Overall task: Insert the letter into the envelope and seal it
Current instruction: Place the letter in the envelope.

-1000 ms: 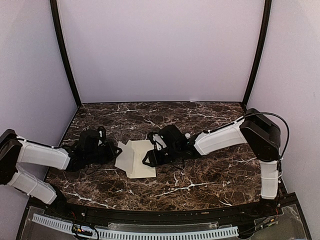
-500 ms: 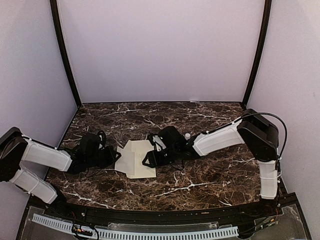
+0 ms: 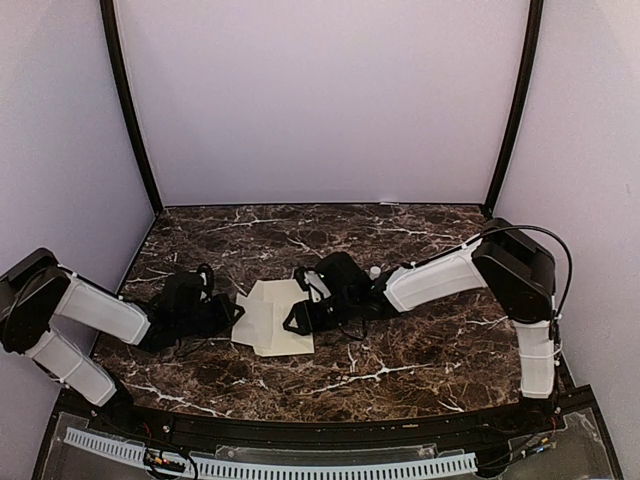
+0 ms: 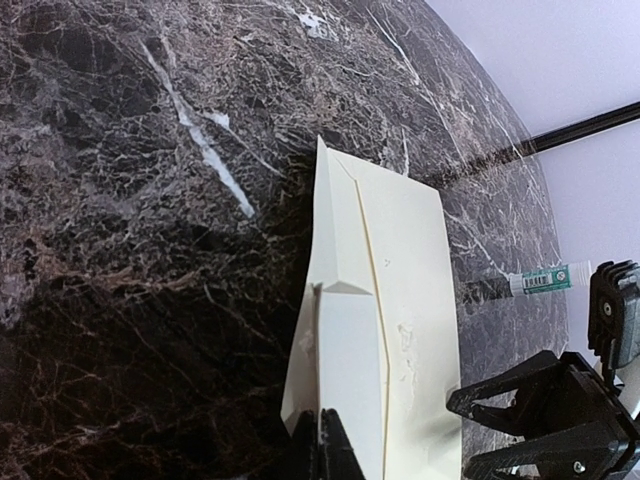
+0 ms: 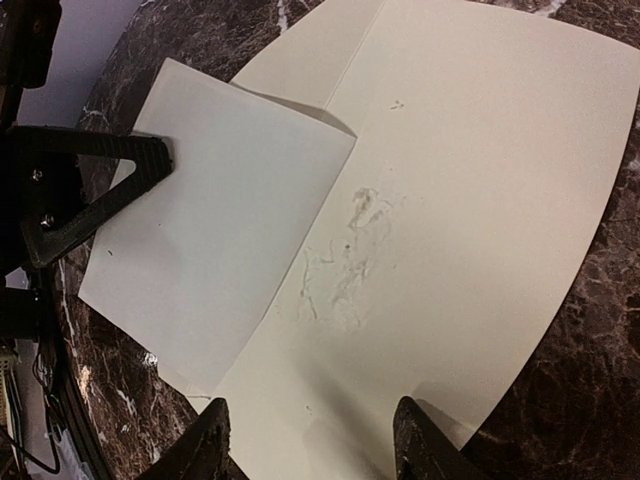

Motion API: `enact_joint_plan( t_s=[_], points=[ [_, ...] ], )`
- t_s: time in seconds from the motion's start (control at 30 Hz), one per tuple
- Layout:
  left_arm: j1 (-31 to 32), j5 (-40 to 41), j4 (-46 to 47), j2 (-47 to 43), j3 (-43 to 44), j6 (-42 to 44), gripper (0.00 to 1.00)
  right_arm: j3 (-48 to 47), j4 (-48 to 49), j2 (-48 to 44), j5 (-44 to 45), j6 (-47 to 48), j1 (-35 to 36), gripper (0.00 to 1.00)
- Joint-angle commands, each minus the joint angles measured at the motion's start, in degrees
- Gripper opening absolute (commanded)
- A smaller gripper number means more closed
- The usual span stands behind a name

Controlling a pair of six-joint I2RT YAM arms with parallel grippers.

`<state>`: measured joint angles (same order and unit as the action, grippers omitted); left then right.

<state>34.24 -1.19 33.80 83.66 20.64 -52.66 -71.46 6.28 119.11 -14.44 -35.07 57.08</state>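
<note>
Top: both arms stretched low toward mid tabletop (image 3: 400, 360). Left end effector (image 3: 232, 318) at the letter (image 3: 252, 320), right end effector (image 3: 293, 320) over the envelope (image 3: 288, 328).

Left wrist: clenched on the letter's near edge. Printed label on a tube (image 4: 545, 279) beyond the envelope, too small to read.

Right wrist: released, jaws apart above the envelope's near edge, contact unclear. Letter overlapping the envelope's left part, pinched at its far edge by the left end effector. Faint smudge (image 5: 350, 250) mid-envelope.
</note>
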Motion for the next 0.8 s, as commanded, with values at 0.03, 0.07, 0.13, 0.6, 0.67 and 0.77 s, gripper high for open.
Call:
enact_joint_plan(
  t_s=[0.03, 0.07, 0.13, 0.6, 0.67, 0.77],
  points=[
    [-0.3, 0.5, 3.8, 1.2, -0.6, 0.9, 0.00, -1.4, 1.2, 1.7, -0.8, -0.7, 0.5, 0.52],
    [-0.3, 0.6, 4.0, 1.4, -0.6, 0.8, 0.00, -1.5, 1.2, 1.8, -1.0, -0.7, 0.5, 0.52],
    [-0.3, 0.4, 4.3, 1.7, -0.5, 0.7, 0.00, -1.6, 1.2, 2.1, -1.1, -0.7, 0.5, 0.52],
    [-0.3, -1.3, 7.3, 4.7, 0.3, 1.3, 0.00, -2.0, 1.3, 3.2, -2.1, -1.1, 0.4, 0.51],
    [-0.3, -1.1, 7.8, 5.0, 0.3, 1.1, 0.00, -2.0, 1.3, 3.2, -2.2, -1.1, 0.5, 0.50],
    [-0.3, -0.4, 8.7, 5.2, 0.2, 0.6, 0.00, -2.1, 1.3, 3.2, -2.2, -1.1, 0.5, 0.50]
  ],
)
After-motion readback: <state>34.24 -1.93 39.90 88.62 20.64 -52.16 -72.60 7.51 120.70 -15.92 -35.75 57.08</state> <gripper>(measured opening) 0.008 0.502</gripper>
